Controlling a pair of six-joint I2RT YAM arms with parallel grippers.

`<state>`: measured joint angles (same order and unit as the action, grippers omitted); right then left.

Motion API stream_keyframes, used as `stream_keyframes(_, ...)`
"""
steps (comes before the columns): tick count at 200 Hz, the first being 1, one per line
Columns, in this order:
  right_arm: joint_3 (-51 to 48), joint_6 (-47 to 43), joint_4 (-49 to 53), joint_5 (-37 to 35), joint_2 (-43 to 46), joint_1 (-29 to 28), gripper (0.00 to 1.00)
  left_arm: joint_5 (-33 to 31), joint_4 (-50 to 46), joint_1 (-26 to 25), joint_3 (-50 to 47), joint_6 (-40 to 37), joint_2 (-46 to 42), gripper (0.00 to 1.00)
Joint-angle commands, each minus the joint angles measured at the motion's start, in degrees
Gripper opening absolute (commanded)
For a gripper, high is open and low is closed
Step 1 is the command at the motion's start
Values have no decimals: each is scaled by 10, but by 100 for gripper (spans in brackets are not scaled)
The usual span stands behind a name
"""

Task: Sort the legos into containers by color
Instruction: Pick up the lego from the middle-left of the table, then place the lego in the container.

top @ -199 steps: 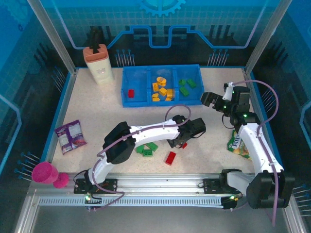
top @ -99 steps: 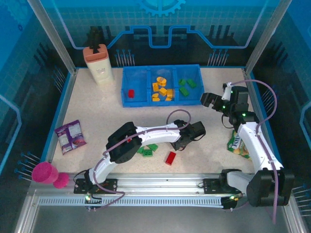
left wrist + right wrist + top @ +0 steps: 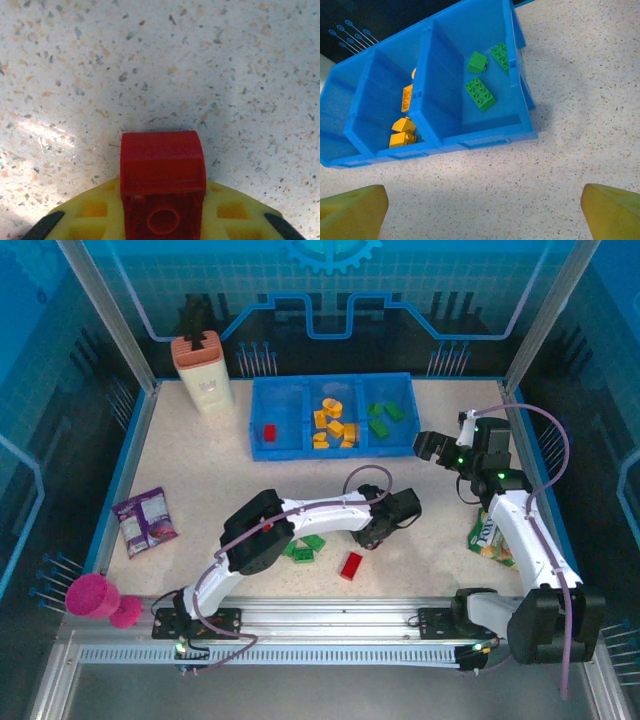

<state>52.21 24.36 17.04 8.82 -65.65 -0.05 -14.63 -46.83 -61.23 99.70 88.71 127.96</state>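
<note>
Built from white tubular links and bulky black joint housings, left arm (image 3: 310, 508) and right arm (image 3: 530, 535) alike. Strung with purple cable (image 3: 545, 430), arching at one o'clock of the right wrist. Dotted with tiny green lamps. Tipped in yellow: plain pads (image 3: 352, 212) on the right gripper (image 3: 482, 212), square-recessed, black-cornered moulding on the left gripper (image 3: 162, 220).

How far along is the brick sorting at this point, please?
Partly done. The tray holds one red brick, orange bricks and green bricks in separate compartments. The left end effector is shut on another red brick. Loose green bricks and a third red brick wait on the table.
</note>
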Motion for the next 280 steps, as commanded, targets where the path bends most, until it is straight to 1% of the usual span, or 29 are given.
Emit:
stream_keyframes(1, -1, -9, -2, -9, -3, -7, 100, 36, -7, 11, -27, -25, 17, 13)
stream_keyframes(11, -1, -11, 0, -10, -4, -7, 100, 23, -11, 16, -35, -48, 3, 10)
stream_keyframes(27, -2, -14, 3, -10, -4, -7, 100, -5, -28, 34, -42, -105, -29, 5)
stream_keyframes(43, -5, -14, 3, -9, -6, -6, 100, -26, -38, 65, -48, -172, -72, 0)
stream_keyframes(57, -9, -13, 1, -7, -9, -5, 100, -47, -47, 96, -47, -240, -108, 0)
stream_keyframes(71, -12, -9, -1, -4, -13, -4, 100, -102, -65, 121, -36, -302, -143, 0)
stream_keyframes(83, -12, -8, -1, -1, -18, -4, 100, -148, -62, 140, -26, -364, -166, 0)
stream_keyframes(107, -10, -7, -2, 5, -28, -4, 100, -242, -57, 174, 8, -476, -181, 0)
stream_keyframes(115, -8, -7, 0, 6, -33, -4, 100, -264, -47, 190, 13, -504, -182, 0)
stream_keyframes(129, -5, -8, 4, 8, -39, -4, 100, -283, -9, 222, 8, -547, -186, 0)
stream_keyframes(142, -6, -7, 6, 9, -42, -6, 100, -269, 37, 258, -1, -577, -185, 0)
stream_keyframes(157, -7, -6, 7, 6, -44, -8, 100, -227, 85, 304, 2, -602, -170, 0)
stream_keyframes(171, -7, -5, 8, 4, -48, -11, 100, -201, 97, 343, 31, -608, -138, 0)
stream_keyframes(183, -4, -7, 12, 4, -53, -13, 100, -184, 96, 366, 67, -619, -101, 0)
stream_keyframes(206, 6, -11, 21, 1, -60, -16, 100, -168, 97, 392, 146, -662, -22, 0)
stream_keyframes(225, 15, -16, 28, -1, -63, -17, 100, -164, 85, 404, 212, -678, 35, 0)
stream_keyframes(249, 22, -21, 32, -2, -66, -18, 100, -146, 94, 420, 268, -679, 94, 0)
stream_keyframes(280, 30, -27, 42, -1, -72, -18, 100, -121, 86, 441, 331, -656, 153, 1)
